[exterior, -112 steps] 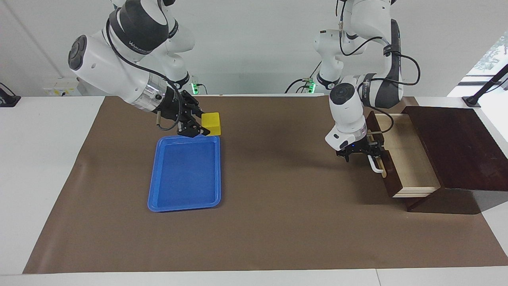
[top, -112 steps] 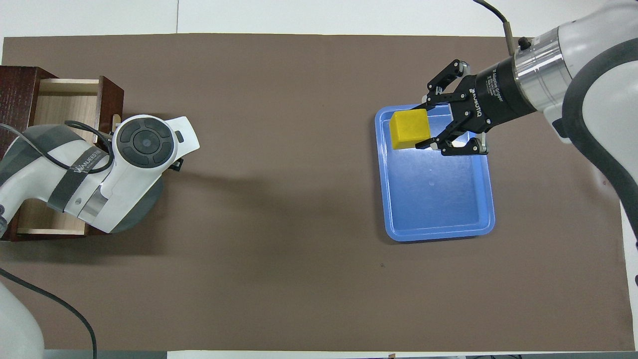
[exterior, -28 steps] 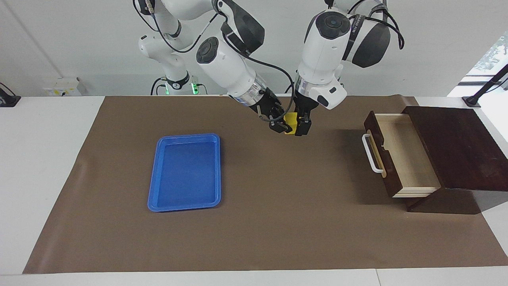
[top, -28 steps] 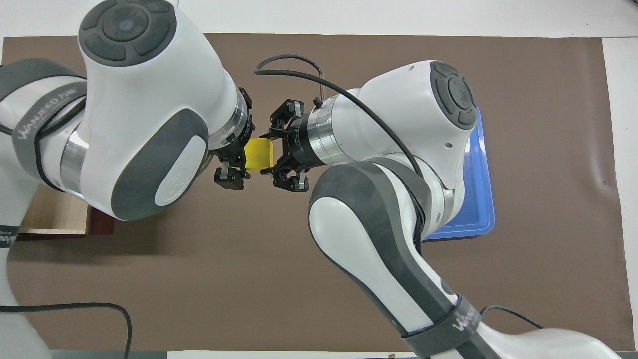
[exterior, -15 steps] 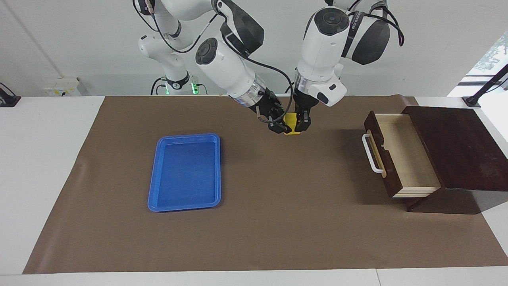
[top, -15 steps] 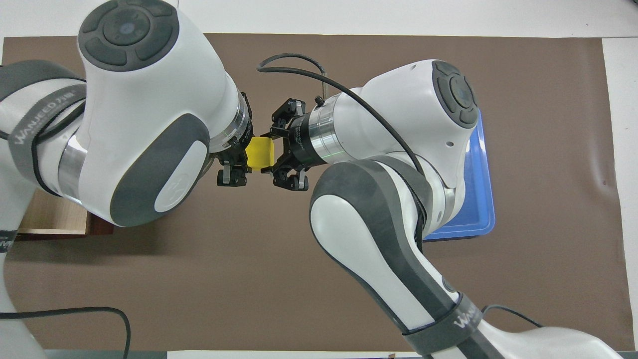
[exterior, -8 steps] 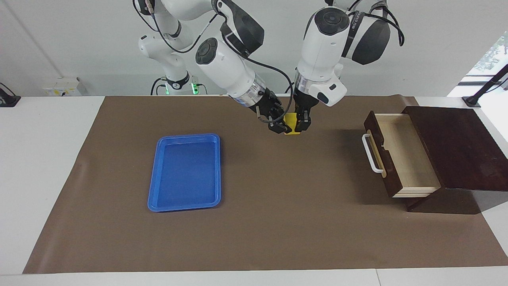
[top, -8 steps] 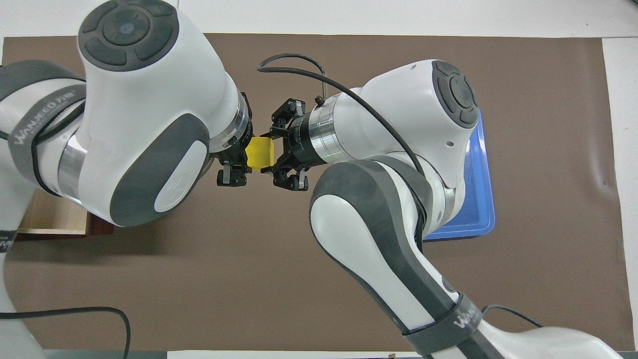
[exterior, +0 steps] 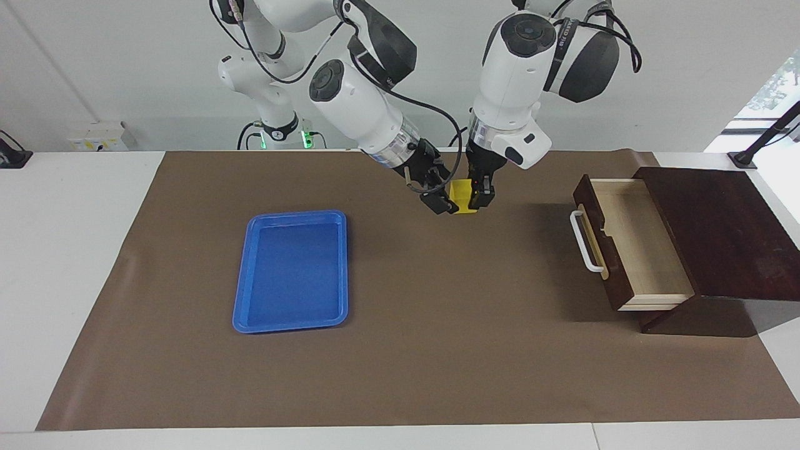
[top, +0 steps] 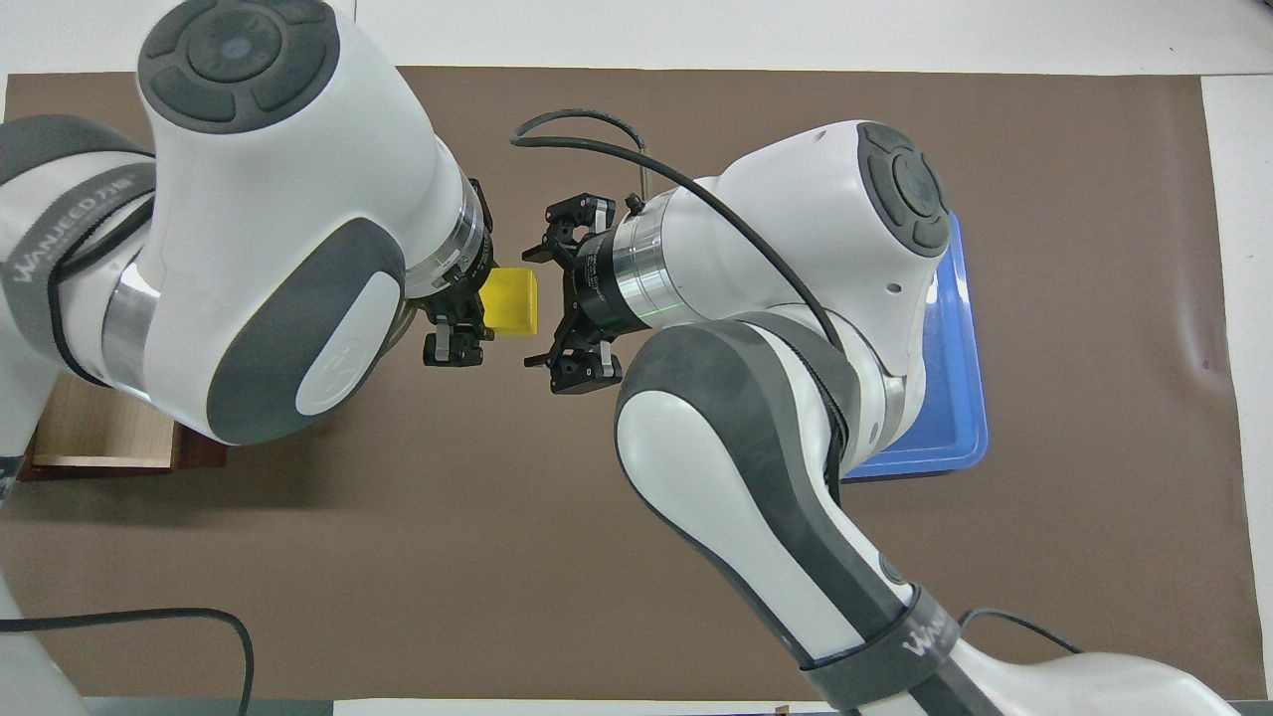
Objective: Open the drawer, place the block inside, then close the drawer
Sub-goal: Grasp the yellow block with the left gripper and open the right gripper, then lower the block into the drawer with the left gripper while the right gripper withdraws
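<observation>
The yellow block (exterior: 464,187) (top: 509,302) hangs in the air over the middle of the brown mat, midway along the table. My left gripper (exterior: 477,192) (top: 477,306) is shut on it from above. My right gripper (exterior: 441,195) (top: 545,296) sits just beside the block with its fingers spread wide, clear of it. The dark wooden drawer (exterior: 631,240) stands pulled out of its box (exterior: 719,231) at the left arm's end, its pale inside bare and its white handle (exterior: 584,240) facing the table's middle. In the overhead view only a corner of the drawer (top: 99,443) shows under the left arm.
A flat blue tray (exterior: 292,269) (top: 955,398) lies on the brown mat (exterior: 437,350) toward the right arm's end, with nothing in it. Both arms crowd together over the mat's middle.
The right gripper has opened and let go of the block. The left gripper keeps its hold and has shifted slightly toward the drawer's end with it.
</observation>
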{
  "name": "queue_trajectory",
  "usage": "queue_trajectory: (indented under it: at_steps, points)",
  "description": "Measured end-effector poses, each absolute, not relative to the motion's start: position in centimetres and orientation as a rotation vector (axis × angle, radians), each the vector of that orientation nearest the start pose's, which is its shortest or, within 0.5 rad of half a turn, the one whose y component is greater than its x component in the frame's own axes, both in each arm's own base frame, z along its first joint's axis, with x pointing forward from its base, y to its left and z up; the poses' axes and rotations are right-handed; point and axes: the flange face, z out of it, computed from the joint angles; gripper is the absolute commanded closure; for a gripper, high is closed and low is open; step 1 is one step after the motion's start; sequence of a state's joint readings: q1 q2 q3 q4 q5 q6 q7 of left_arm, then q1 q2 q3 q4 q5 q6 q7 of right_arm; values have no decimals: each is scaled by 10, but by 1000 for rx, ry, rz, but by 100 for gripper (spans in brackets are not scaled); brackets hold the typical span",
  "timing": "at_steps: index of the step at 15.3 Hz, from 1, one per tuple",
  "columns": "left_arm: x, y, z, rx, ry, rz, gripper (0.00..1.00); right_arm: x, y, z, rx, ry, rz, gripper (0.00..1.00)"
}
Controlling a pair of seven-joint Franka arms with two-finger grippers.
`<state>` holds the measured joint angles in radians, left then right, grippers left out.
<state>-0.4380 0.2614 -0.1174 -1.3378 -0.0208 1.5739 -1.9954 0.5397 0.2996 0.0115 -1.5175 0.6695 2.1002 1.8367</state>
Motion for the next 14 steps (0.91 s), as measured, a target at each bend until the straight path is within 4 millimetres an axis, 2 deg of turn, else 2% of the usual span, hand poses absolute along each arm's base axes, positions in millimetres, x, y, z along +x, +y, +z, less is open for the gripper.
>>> queue_trajectory:
  at_steps: [5,7,9,14]
  points:
    - [541,-327,580,-2351,-2070,87,100,567,378,528,-1848,1817,650,0]
    - [541,-327,580,-2351,-2070,87,100,573,367,527,-1842,1836,654,0]
    - [541,-327,580,-2351,-2070,87,100,586,342,528,-1814,1873,653,0]
    - [545,-321,580,-2386,-2030,84,100,624,249,538,-1750,1944,615,0]
